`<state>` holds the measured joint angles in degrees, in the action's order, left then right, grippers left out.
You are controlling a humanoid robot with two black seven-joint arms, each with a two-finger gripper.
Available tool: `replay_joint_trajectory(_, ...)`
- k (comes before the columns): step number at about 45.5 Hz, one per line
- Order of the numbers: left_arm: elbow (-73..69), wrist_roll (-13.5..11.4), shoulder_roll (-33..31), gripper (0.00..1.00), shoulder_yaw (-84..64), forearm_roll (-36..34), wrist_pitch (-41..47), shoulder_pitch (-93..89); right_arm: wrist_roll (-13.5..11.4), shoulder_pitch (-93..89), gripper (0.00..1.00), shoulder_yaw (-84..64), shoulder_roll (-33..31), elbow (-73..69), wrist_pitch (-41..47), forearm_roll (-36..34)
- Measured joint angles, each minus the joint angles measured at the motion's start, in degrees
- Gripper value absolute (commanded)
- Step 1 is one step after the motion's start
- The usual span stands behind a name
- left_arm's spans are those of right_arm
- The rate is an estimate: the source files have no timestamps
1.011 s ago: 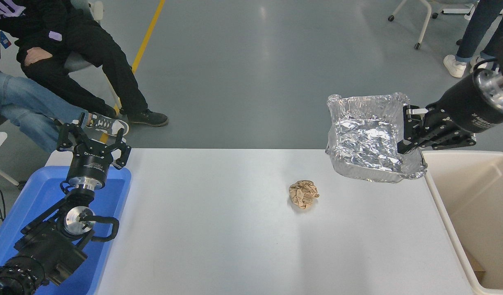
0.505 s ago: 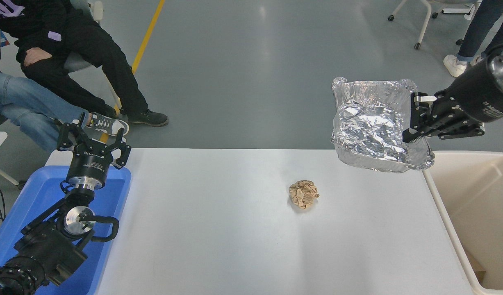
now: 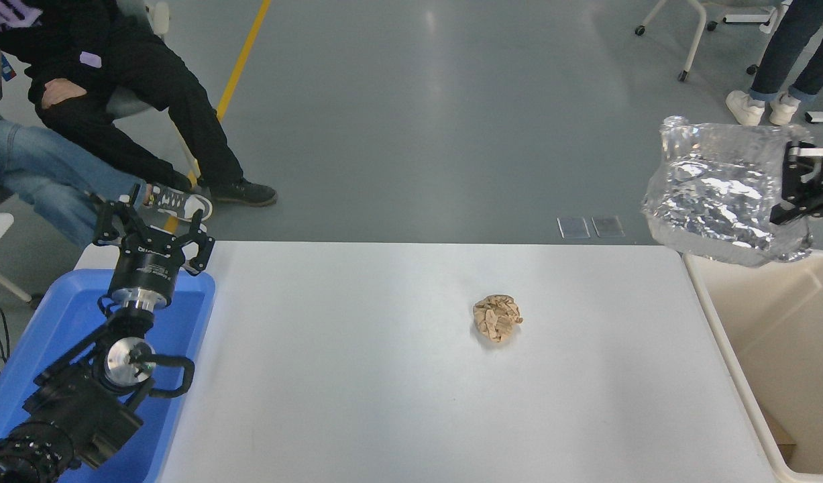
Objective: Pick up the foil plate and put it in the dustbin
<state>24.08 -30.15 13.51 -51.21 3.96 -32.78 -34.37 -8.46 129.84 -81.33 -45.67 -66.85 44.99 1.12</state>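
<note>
The shiny crinkled foil plate (image 3: 716, 194) hangs in the air at the far right, tilted, above the far edge of the beige dustbin (image 3: 713, 315). My right gripper (image 3: 790, 188) is shut on the plate's right rim; only its black fingers show at the picture's right edge. The dustbin stands off the table's right end, its deep inside partly visible. My left gripper (image 3: 149, 225) is parked at the lower left above the blue tray, fingers spread open and empty.
A crumpled brown paper ball (image 3: 496, 318) lies on the white table (image 3: 384, 376) right of centre. A shallow blue tray (image 3: 62, 322) sits at the left end under the left arm. People sit at the far left; another stands at the top right.
My right gripper has carried the foil plate to the right and slightly up, from over the table's far right corner to above the dustbin's far edge. The left arm has not moved.
</note>
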Motion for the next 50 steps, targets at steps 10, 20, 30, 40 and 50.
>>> replay_joint_trajectory(10, -0.01, 0.0, -0.02, 0.99, 0.04, 0.01, 0.0, 0.0, 0.03, -9.5, 0.0, 1.62, -5.1, 7.1, -1.92, -0.87)
replay_joint_trajectory(20, 0.01, 0.0, -0.03, 0.99, 0.05, -0.01, 0.0, 0.0, 0.01, -22.62, 0.0, 7.57, -10.05, 10.38, -13.19, -1.35)
replay_joint_trajectory(30, 0.0, 0.0, -0.04, 0.99, 0.01, -0.01, 0.0, 0.0, 0.02, -42.6, 0.0, 17.39, -7.88, 19.94, -22.83, -1.65)
replay_joint_trajectory(40, 0.0, 0.0, -0.05, 0.99, -0.02, 0.01, 0.0, 0.0, 0.02, -61.14, 0.0, 28.96, -2.71, 32.59, -28.99, -1.78)
replay_joint_trajectory(50, 0.0, 0.0, -0.05, 0.99, -0.02, -0.01, 0.0, 0.0, 0.02, -74.97, 0.0, 38.64, 3.85, 44.22, -37.16, -1.82)
